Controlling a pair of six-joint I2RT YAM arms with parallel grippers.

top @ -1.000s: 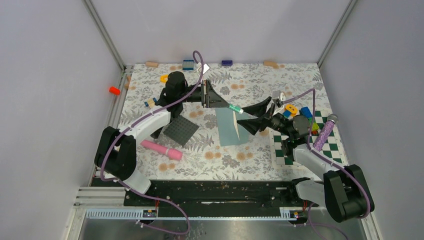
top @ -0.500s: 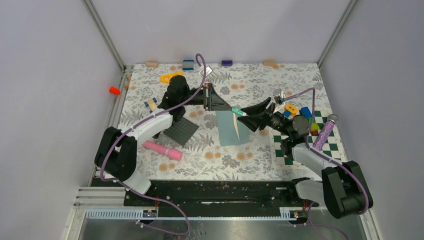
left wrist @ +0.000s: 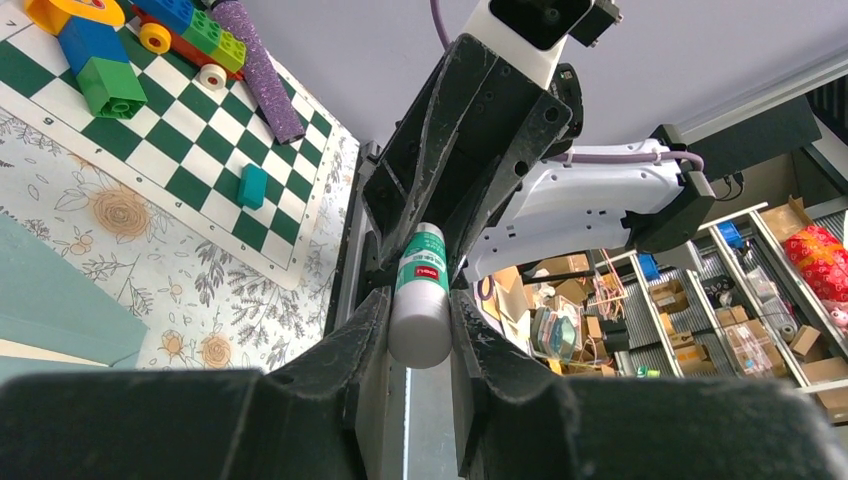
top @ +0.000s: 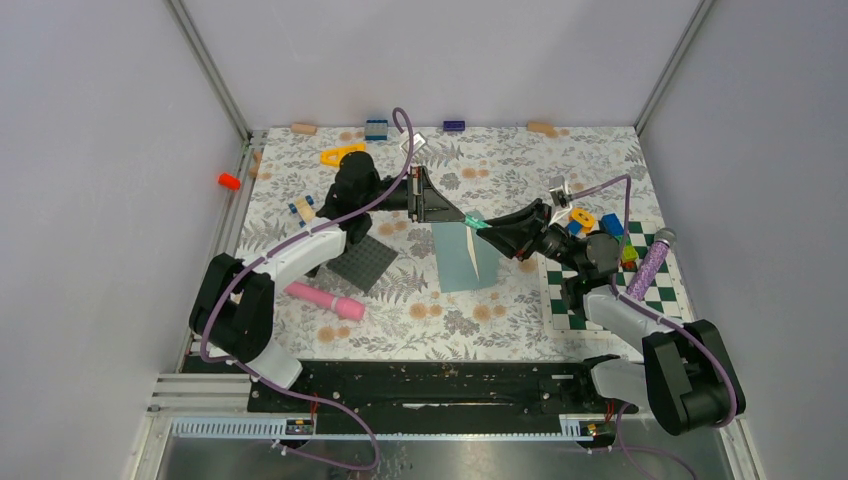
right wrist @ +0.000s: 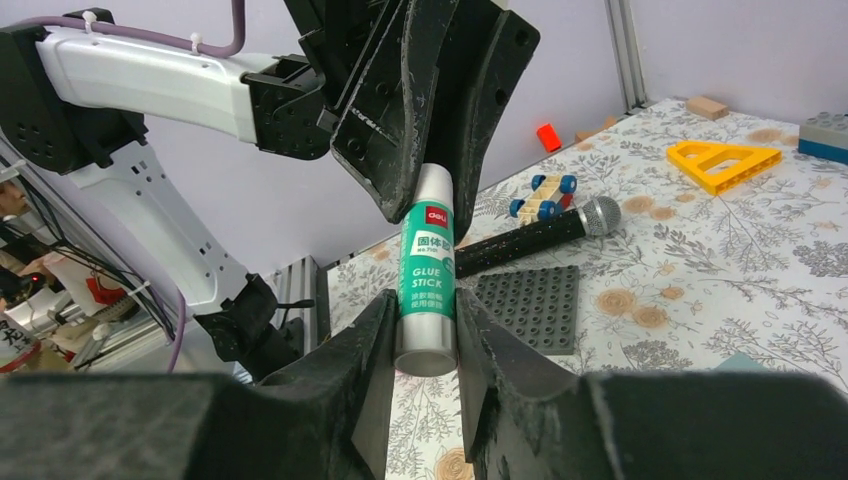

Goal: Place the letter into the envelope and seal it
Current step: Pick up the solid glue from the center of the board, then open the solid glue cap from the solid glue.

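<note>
Change: a second ago the right end effector stood with jaws wide. Now it is clenched on the near end of the glue stick. The left end effector grips the opposite end, so both arms hold the stick above the tabletop.

Judgement: this is either uncapping or a handover, in preparation for sealing.

The stick's long axis runs left to right between the arms.

The envelope lies flat just below them. Its long axis runs away from the arm bases. Which way the flap points cannot be told.
</note>
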